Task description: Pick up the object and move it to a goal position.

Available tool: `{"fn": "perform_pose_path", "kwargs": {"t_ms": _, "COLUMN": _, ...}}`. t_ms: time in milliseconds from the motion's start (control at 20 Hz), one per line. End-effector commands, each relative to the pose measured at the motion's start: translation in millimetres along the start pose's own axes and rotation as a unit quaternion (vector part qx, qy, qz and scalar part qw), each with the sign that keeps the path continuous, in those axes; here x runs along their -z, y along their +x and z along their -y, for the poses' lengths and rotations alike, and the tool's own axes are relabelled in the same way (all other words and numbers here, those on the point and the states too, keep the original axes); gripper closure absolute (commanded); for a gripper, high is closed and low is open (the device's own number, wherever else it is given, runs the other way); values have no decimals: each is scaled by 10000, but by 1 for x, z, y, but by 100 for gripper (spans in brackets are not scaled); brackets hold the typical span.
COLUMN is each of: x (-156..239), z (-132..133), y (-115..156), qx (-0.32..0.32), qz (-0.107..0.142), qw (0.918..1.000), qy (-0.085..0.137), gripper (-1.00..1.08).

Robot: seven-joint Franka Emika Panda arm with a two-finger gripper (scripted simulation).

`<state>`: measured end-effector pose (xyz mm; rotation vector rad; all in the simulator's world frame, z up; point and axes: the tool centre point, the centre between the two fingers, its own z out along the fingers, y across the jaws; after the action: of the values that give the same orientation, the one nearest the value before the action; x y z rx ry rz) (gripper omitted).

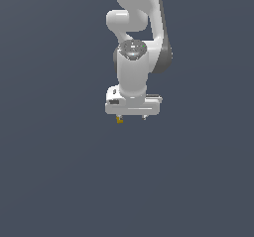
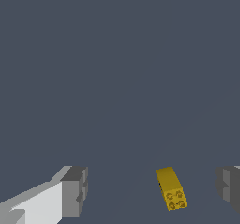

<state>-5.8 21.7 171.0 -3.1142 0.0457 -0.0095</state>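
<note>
The gripper (image 2: 150, 192) is spread wide, its 2 fingers (image 2: 75, 190) well apart. The block (image 2: 171, 189) lies between them, untouched and nearer one finger. In the exterior view it peeks out under the gripper's (image 1: 132, 117) left side. To grasp well, I judge: centre over the block, square the pads to its long sides, then close gently.

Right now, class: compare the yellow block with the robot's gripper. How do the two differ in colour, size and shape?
Colour: the yellow block is yellow-orange; the gripper is white with grey fingertips.
Size: the block is tiny, the gripper far bigger.
Shape: the block is one oblong piece with round marks on one end; the gripper's jaws stand apart, with the block between them, touching neither.
Shared: both have blocky, flat faces.
</note>
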Motion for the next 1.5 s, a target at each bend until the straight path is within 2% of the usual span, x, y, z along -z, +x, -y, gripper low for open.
{"fn": "perform_pose_path", "kwargs": {"t_ms": 0, "x": 0, "z": 0, "y": 0, "qx": 0, "qz": 0, "qw": 10000, "qy": 0, "gripper": -92}}
{"fn": "perform_pose_path", "kwargs": {"t_ms": 900, "x": -2, "z": -13, "y": -7, "qx": 51, "qz": 21, "qw": 10000, "qy": -12, "gripper": -92}}
{"fn": "perform_pose_path", "kwargs": {"t_ms": 1200, "x": -24, "z": -26, "y": -23, "qx": 306, "qz": 23, "qw": 9995, "qy": -45, "gripper": -92}}
{"fn": "perform_pose_path", "kwargs": {"t_ms": 1450, "x": -51, "z": -41, "y": -46, "qx": 657, "qz": 28, "qw": 9978, "qy": -84, "gripper": -92}}
